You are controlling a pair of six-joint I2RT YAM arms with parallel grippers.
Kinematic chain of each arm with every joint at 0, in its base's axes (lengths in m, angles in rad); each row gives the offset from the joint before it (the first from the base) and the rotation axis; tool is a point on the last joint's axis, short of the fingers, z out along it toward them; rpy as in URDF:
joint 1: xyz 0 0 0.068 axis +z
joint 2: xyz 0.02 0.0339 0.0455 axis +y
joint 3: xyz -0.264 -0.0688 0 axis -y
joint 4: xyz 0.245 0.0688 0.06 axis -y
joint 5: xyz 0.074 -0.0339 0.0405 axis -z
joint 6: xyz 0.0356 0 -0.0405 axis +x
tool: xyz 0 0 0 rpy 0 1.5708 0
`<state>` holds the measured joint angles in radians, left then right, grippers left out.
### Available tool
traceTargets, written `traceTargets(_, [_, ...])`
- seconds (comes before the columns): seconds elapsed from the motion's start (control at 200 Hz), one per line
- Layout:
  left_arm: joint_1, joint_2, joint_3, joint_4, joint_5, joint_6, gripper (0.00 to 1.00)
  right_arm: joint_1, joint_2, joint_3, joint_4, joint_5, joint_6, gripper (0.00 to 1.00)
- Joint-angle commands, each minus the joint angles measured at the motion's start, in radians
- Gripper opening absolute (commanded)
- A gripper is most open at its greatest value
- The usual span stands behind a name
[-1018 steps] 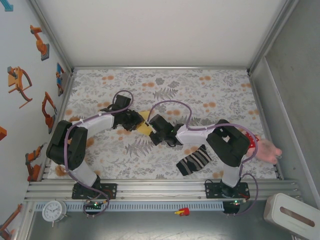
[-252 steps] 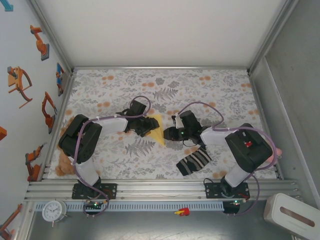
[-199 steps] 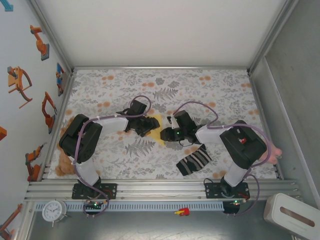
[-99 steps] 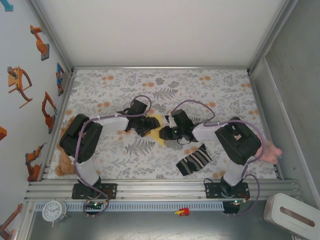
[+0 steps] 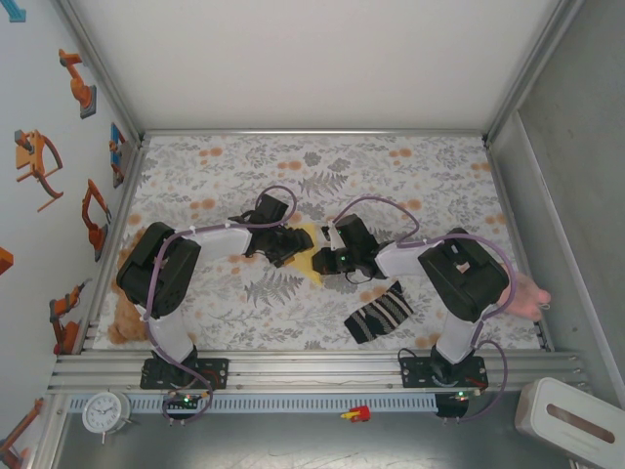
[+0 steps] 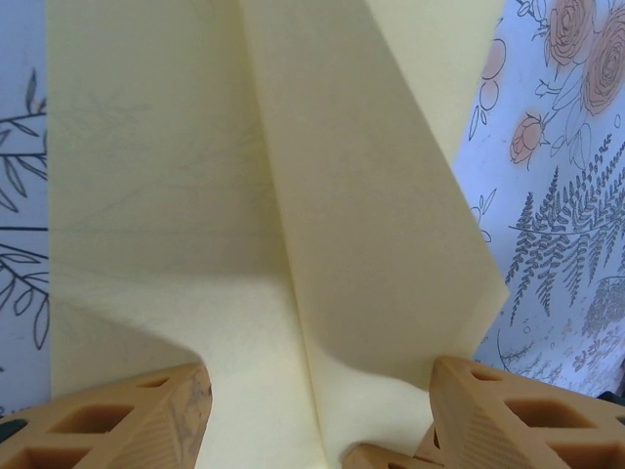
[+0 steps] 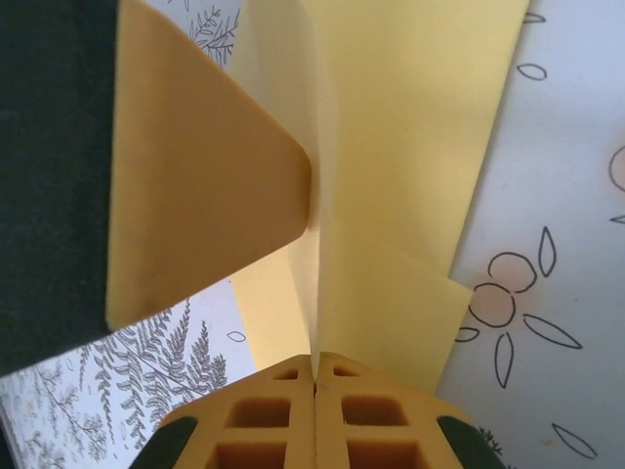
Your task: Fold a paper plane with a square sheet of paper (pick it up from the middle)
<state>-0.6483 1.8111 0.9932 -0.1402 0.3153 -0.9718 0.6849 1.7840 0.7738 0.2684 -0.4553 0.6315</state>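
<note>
Paper: thin, matte, pale yellow, lying mid-worktop on the floral-print cover. It is creased lengthwise, and one flap with a slanted edge is standing up off the flat layer. Left jaws are standing about half open, with ribbed orange fingers sitting either side of the raised flap and not pinching it; cannot tell if they touch the sheet. Right jaws are pressing fully together on the flap's thin edge, honeycomb pads meeting on it. Striped knit sock is lying near, apart from the paper.
</note>
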Motion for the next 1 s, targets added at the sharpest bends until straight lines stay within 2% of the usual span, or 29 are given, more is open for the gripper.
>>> traceTargets(0.0, [-0.011,0.059,-0.035,-0.163,-0.045,0.016,0.64,0.0,0.003,-0.027,0.048,-0.033,-0.003,0.0])
traceTargets(0.225, [-0.003,-0.1,0.01,-0.116,-0.023,0.049,0.73,-0.023,0.0,-0.058,0.136,-0.112,0.016,0.0])
traceTargets(0.386, [0.003,-0.202,-0.05,-0.017,-0.022,0.048,0.77,-0.037,0.012,-0.076,0.189,-0.178,0.019,0.0])
traceTargets(0.606, [0.011,-0.198,-0.176,0.139,0.01,-0.002,0.74,-0.065,0.05,-0.107,0.282,-0.255,0.055,0.0])
traceTargets(0.997, [0.012,-0.146,-0.246,0.326,0.055,-0.057,0.69,-0.117,0.091,-0.153,0.387,-0.321,0.127,0.0])
